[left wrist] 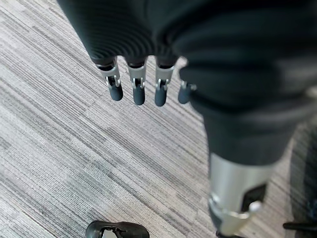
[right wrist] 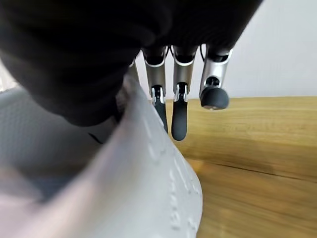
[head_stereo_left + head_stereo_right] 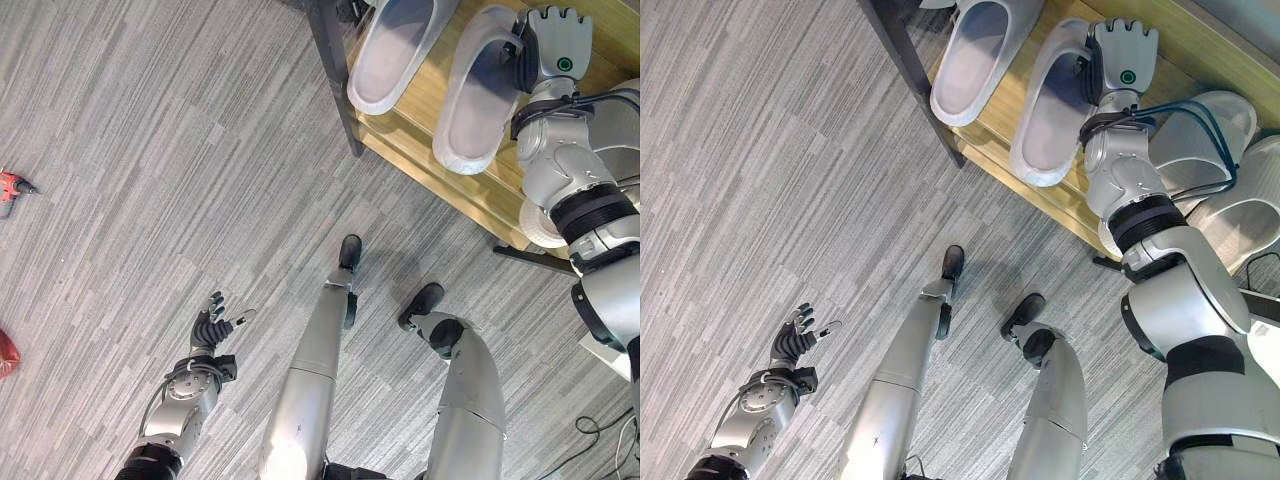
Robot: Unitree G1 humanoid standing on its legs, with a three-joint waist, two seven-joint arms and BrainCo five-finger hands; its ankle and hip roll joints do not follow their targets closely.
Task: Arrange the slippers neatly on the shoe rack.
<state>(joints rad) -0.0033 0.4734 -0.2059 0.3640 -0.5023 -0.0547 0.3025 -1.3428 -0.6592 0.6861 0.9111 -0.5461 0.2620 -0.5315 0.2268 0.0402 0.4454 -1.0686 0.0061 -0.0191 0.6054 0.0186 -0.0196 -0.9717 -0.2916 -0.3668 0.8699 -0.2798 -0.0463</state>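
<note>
Right hand [image 3: 1122,52] at the toe end of one grey slipper [image 3: 1052,118] on the top shelf of the shoe rack [image 3: 497,190], fingers straight beside the upper, thumb hidden, grip impossible to confirm. Second slipper [image 3: 390,52] just beside it near the shelf's left corner, heels of both overhanging the front edge. Left hand [image 3: 212,325] open and empty over the floor [image 3: 150,150]. Risk: a sideways nudge tipping an overhanging slipper off.
</note>
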